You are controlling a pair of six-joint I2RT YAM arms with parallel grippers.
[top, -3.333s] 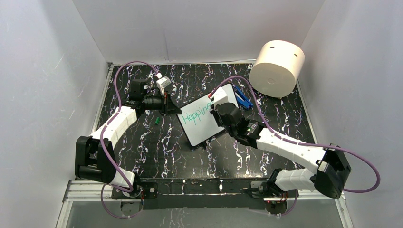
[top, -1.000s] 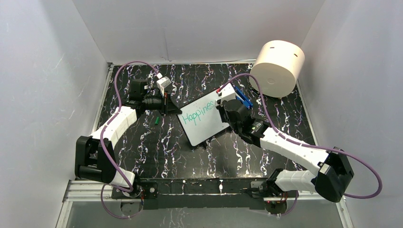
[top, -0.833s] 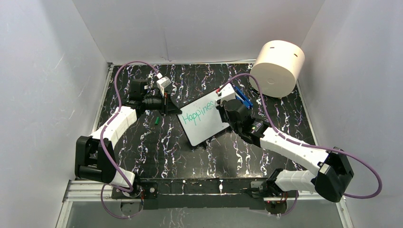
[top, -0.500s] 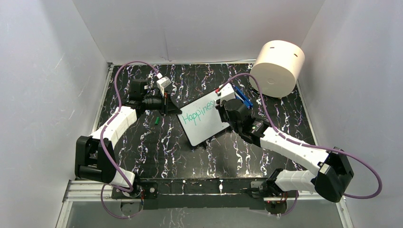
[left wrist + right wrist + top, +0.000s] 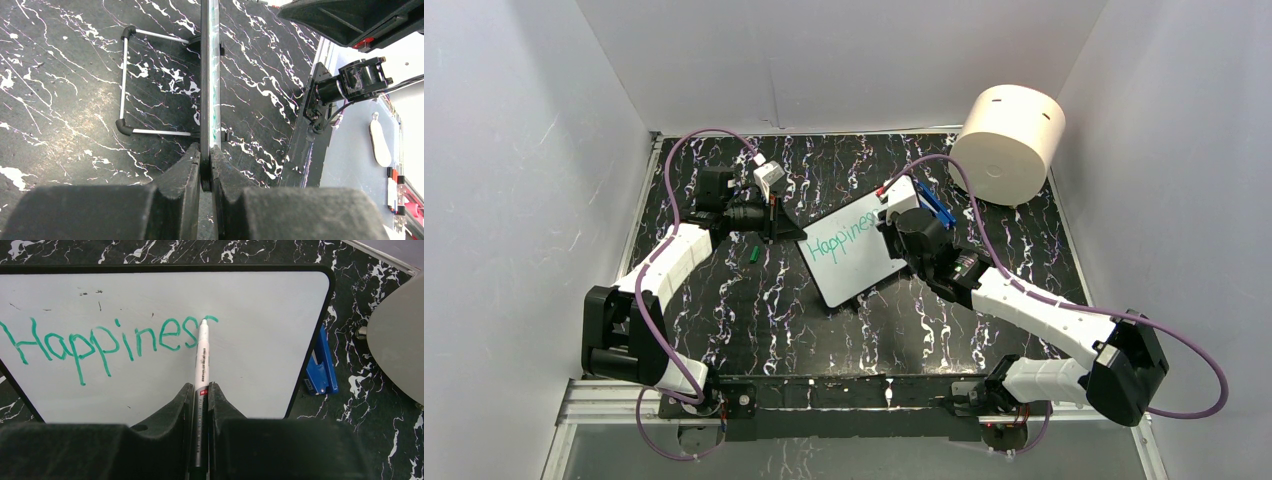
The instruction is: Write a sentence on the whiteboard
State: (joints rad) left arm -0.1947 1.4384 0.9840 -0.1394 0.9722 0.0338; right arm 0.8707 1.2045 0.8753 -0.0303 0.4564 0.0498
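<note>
small glossy white rectangular whiteboard (image 5: pixel 849 262) with a thin black rounded frame sits near the big smooth cream cylinder (image 5: pixel 1007 145), on its left, left gripper (image 5: pixel 205 150) pinched tight on its edge, right gripper (image 5: pixel 201 390) clamped round a slim white marker (image 5: pixel 202 355) whose tip touches the teal-green handwritten sentence (image 5: pixel 110 340), "Happines" so far

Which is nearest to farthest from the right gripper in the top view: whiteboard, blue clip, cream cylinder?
1. whiteboard, directly under the right gripper.
2. blue clip, just off the board's right edge.
3. cream cylinder, far right corner.
</note>
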